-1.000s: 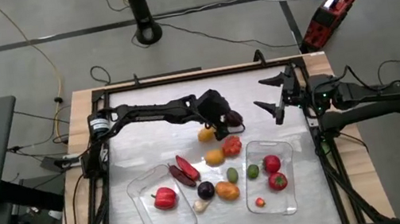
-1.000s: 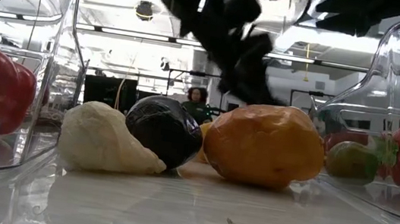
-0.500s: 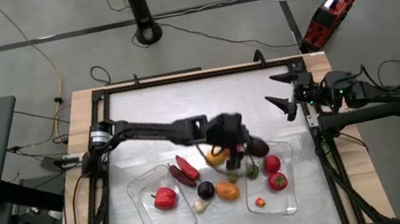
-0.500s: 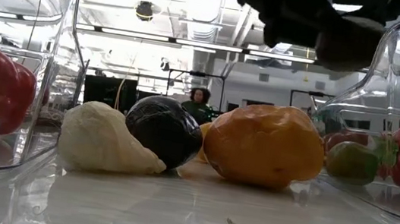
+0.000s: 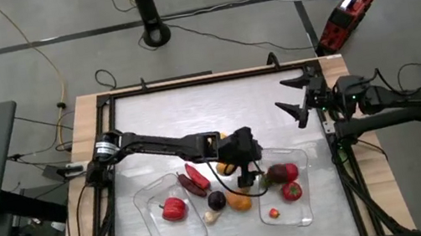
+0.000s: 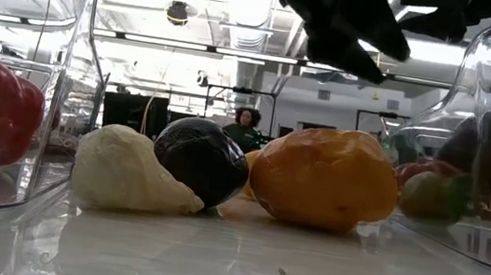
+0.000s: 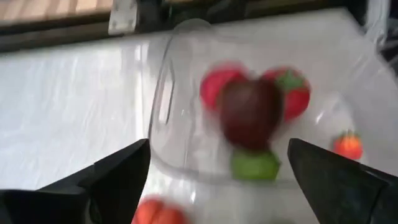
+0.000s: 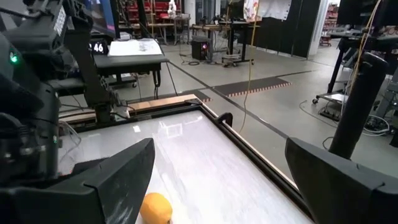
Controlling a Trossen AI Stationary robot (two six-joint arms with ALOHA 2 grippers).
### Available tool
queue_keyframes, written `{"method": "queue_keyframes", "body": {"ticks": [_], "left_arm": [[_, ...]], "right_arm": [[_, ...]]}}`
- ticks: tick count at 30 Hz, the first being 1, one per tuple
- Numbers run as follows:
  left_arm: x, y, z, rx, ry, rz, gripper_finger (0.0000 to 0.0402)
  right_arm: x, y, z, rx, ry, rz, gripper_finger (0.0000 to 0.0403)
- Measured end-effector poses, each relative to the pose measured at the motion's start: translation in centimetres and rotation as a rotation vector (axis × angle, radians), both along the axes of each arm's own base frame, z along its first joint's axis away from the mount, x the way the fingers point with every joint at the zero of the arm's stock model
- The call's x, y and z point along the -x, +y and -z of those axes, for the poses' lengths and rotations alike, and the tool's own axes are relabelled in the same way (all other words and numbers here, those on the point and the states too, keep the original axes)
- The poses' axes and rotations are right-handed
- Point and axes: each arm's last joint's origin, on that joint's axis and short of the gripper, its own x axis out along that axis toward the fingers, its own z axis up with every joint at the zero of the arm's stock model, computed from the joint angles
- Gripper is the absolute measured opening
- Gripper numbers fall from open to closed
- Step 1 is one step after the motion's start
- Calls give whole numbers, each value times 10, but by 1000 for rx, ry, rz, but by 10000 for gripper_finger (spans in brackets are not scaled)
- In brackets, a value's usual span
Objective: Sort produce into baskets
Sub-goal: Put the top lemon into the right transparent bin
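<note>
Left claw [image 5: 255, 175] spread wide, empty, over left edge of right basket [image 5: 305, 209]; dark purple piece [image 7: 250, 116] inside with red and green produce. Right claw [image 5: 295, 97] wide open, empty, near desk's right edge.

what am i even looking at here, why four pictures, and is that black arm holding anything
It is one moment seen by four cameras: one above the table, one at table height, and one on each arm's wrist. Two dark robot arms sort toy produce into two clear trays. The left gripper hangs over the right-hand tray with its fingers spread. A dark purple piece sits in the tray beneath them, apparently just let go, so nothing is held. The right gripper waits open at the table's right edge. The other tray holds a red pepper. Between the trays lie a pale garlic-like piece, another dark piece and an orange one.
</note>
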Motion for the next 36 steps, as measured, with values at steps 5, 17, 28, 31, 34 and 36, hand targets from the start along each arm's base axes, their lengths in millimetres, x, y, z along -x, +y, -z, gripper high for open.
{"method": "queue_keyframes", "body": {"ticks": [5,17,28,31,34,36], "left_arm": [[19,19,-20,26,80,-67,360],[52,69,35,73,188,-331,323],[79,109,81,124,285,-541,323],[83,108,89,154,305,-529,322],[83,108,91,162,293,-527,322],[86,107,95,169,307,-522,322]], "right_arm": [[1,0,3,-3,30,-2,386],[1,0,2,-9,16,-2,386],[0,0,1,-8,10,-4,386],[0,0,1,-5,12,-4,386],[0,0,1,-4,11,-5,386],[0,0,1,-4,11,-5,386]]}}
